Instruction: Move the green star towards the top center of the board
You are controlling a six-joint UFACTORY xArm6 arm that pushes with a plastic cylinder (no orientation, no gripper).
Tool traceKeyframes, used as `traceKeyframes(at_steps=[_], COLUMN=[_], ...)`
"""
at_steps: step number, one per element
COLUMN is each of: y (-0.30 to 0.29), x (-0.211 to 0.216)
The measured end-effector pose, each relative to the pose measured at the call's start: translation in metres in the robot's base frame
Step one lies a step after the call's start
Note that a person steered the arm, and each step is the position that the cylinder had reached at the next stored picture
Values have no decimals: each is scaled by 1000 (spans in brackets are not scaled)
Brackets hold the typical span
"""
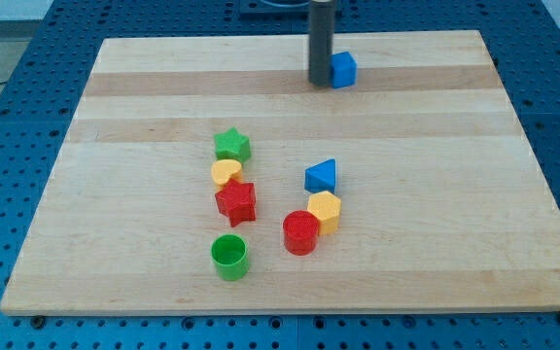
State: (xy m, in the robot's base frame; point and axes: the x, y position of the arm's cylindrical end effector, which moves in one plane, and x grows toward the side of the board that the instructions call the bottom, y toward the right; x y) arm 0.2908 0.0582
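Note:
The green star [231, 145] lies left of the board's middle, at the head of a short column of blocks. A yellow heart-shaped block [226, 172] touches it from below, and a red star [235, 202] sits under that. My tip [319, 84] is at the view's top center, far up and to the right of the green star. The tip rests right beside a blue cube [343, 69], on the cube's left side.
A green cylinder [228, 257] stands near the board's bottom edge. A blue triangle [322, 176], a yellow hexagon [325, 210] and a red cylinder [300, 232] cluster right of the middle. The wooden board [115, 107] lies on a blue perforated table.

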Motion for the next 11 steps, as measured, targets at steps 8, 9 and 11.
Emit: traceKeyframes(at_steps=[8, 9, 11], y=[-196, -194, -100], x=[158, 136, 77])
